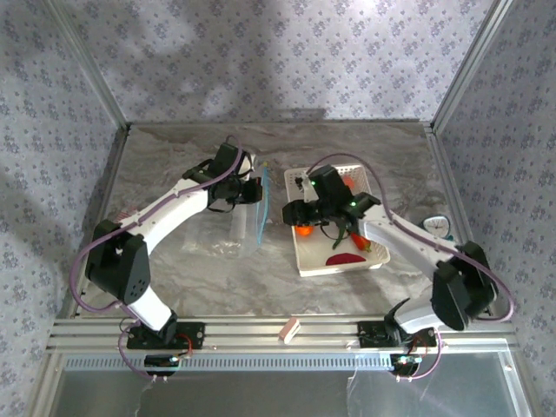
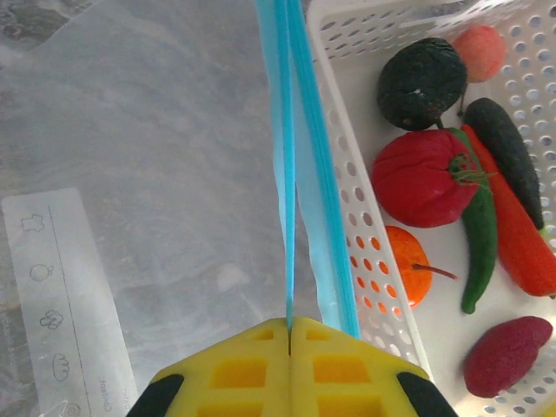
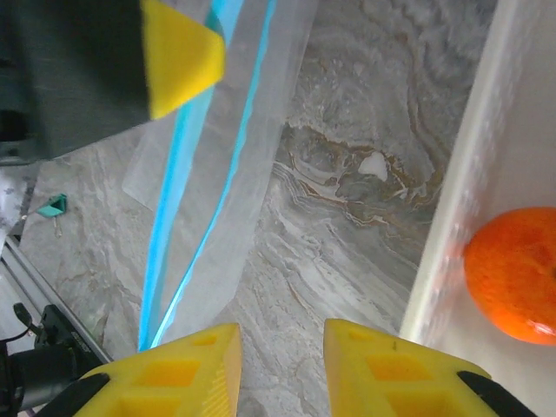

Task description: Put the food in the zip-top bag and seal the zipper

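L gripper (image 2: 288, 337) pinched tight on the zipper (image 2: 287, 174); zip-top bag (image 1: 250, 224) lies just left of basket (image 2: 347, 182), food (image 2: 426, 178) inside the basket. R gripper (image 3: 282, 347) partly open, empty, beside basket wall. I'd catch one lip only, pull gently

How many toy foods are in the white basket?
8, far end to near: peach ball, dark avocado, dark cucumber, red tomato, red-orange chili, green chili, orange, dark red slice. More may be hidden.
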{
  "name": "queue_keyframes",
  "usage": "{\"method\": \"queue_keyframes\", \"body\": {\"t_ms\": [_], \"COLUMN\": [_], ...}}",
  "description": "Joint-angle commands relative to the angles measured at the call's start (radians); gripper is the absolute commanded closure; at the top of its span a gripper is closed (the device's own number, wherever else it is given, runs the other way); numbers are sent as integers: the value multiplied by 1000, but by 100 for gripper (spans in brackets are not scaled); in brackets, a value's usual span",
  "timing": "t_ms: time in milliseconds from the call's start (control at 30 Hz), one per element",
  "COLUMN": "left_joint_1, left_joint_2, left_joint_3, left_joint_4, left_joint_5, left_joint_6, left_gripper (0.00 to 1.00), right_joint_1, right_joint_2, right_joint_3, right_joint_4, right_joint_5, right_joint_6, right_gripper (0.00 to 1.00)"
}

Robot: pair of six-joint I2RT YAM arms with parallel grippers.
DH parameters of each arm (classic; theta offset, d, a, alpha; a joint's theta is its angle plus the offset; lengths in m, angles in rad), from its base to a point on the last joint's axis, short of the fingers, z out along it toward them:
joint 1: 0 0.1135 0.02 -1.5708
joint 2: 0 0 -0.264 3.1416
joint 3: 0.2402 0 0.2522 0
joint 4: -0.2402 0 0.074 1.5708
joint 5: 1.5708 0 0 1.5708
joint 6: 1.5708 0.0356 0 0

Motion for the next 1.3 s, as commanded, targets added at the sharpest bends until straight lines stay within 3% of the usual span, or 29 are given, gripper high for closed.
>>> {"method": "queue_keyframes", "body": {"t_ms": [0, 667, 1000, 1133, 1267], "left_joint_1": [6, 17, 30, 30, 30], "left_joint_2": [-44, -96, -125, -126, -131], "left_joint_3": [16, -23, -31, -46, -57], "left_joint_4": [27, 77, 22, 14, 0], "left_joint_5": [36, 101, 124, 125, 122], "left_joint_6": [-5, -4, 26, 25, 22], "left_gripper": [100, 100, 100, 100, 92], "right_joint_1": [16, 50, 53, 72, 89], "right_joint_2": [42, 227, 263, 273, 262], "right_joint_3": [79, 233, 281, 308, 313], "right_joint_4": [75, 48, -21, -26, -9], "right_joint_5": [-10, 33, 111, 124, 142], "right_joint_6": [44, 44, 21, 19, 37], "right_gripper": [68, 72, 94, 97, 97]}}
